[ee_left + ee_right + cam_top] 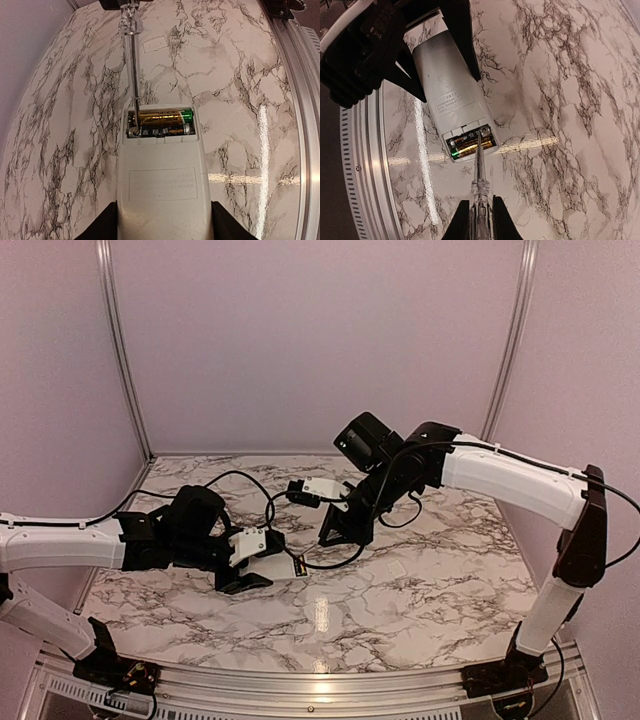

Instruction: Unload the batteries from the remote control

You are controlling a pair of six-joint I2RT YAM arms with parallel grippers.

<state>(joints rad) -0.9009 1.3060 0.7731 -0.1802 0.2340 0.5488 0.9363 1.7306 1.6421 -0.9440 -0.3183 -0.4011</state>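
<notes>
My left gripper (pixel 162 222) is shut on the white remote control (pixel 162 185), its black fingers pressing both long sides. The remote's battery recess is uncovered at the far end. Two batteries (pixel 162 125), gold and dark with a green end, lie side by side in it. My right gripper (pixel 481 220) is shut on a clear-handled screwdriver (pixel 480 185). The metal tip reaches into the recess at one end of the batteries (pixel 470 145). In the top view the left gripper (pixel 250 565) and right gripper (pixel 340 530) meet over the middle of the table.
A small flat white cover plate (pixel 155 45) lies on the marble table, also visible right of the grippers as the plate (pixel 397 568). Black cables loop behind the arms (pixel 260 490). A metal rail (pixel 305 125) runs along the table's near edge.
</notes>
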